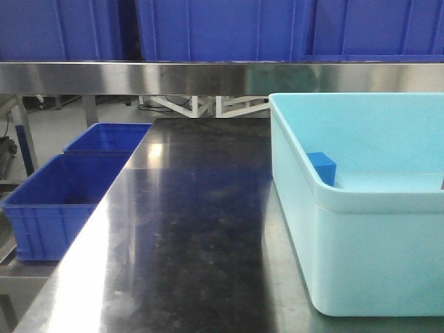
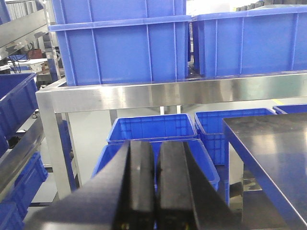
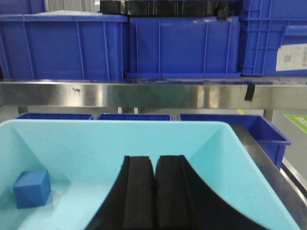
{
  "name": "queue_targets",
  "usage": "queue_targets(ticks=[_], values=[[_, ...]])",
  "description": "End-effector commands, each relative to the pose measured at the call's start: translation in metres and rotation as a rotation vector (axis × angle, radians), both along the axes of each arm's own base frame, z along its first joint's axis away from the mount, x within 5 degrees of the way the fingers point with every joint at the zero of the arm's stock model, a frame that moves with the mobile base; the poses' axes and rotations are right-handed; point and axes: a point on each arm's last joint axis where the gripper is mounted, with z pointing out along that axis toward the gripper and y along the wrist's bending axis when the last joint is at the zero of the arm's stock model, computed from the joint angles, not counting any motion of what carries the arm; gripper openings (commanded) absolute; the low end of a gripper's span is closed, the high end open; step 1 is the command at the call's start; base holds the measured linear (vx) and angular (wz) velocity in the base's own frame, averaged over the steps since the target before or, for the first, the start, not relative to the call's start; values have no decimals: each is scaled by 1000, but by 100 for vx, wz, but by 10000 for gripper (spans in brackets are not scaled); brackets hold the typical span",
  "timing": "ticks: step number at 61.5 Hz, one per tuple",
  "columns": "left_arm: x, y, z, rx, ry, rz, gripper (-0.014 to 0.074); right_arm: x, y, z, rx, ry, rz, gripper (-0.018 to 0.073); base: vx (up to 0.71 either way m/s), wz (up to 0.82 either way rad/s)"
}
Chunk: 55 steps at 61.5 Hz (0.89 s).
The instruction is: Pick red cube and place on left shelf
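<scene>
Front view, L to R: low blue crates (image 1: 62, 201) sit beside the tabletop's (image 1: 194, 229) left edge. Mid-frame the dark tabletop is bare, w/ open room. Light-blue tub (image 1: 361, 257) at right, blue cube (image 1: 321, 168) against its left wall. Thin sliver at far right edge, poss. red cube (image 1: 442, 182), too small to tell. Left shelf (image 1: 139, 76) rail spans the top. Left fingers (image 2: 141, 187) together, holding nothing; right fingers (image 3: 139, 196) together over the tub.

A cube (image 3: 31, 188) lies in the tub (image 1: 361, 257) on the table (image 1: 194, 229), with the shelf (image 1: 139, 76) behind.
</scene>
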Motion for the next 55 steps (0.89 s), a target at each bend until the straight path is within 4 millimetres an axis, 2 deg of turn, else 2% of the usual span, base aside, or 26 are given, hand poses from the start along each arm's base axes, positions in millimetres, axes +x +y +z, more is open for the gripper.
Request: queue_targets(ticks=[1,11,16,28,37,42,45,49,51,53,55], values=[[1,0,0,-9,-53,3,106,0,2,20,-8,-121,17,53,0,0],[1,0,0,-9,-53,3,106,16,2,35,-7,-32,19,53,0,0],[1,0,0,-9,-53,3,106,28,2,53,-7,1,19,53,0,0],[1,0,0,-9,-53,3,106,69,1,96,-6,95,10,53,0,0],[1,0,0,-9,-53,3,106,102,0,116,2,182,0,76,0,0],[1,0,0,-9,-53,3,106,118,0,121,3,221,-3,192,0,0],[1,0,0,-9,-53,3,106,127,0,124,5,243,-6,314,0,0],[1,0,0,-9,-53,3,106,139,-1,121,39,335,-17,539,0,0],[1,0,0,-9,-53,3,106,143,-2,120,51,386,-27,612,0,0],[1,0,0,-9,-53,3,106,146,-2,117,56,450,-38,649,0,0],[1,0,0,-9,-53,3,106,150,-3,113,56,534,-52,628,0,0]])
